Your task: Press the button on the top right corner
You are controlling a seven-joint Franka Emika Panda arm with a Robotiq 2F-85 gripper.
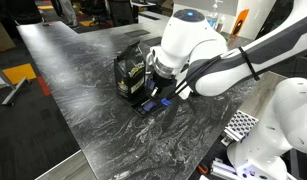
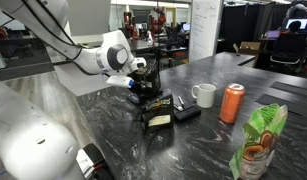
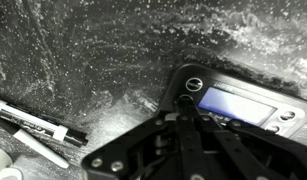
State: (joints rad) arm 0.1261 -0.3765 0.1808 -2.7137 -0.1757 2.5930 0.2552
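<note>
While the hand (image 3: 183, 106) is holding its fingers pressed together, its tip is resting on or just over the round button (image 3: 190, 84) at the corner of the black device (image 3: 243, 105). Pressing is apparently under way; the next move is opening the fingers. Beyond the device, a mug (image 2: 204, 95) and an orange can (image 2: 232, 103) are standing on the worktop (image 2: 193, 150).

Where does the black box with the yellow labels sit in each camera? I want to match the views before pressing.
Exterior view: black box, left of centre, just left of the white arm.
Exterior view: black box, centre, left of the white mug.
Wrist view: not in it; only the display device and a marker.
Shared landmark: the shut gripper, seen in all three.
</note>
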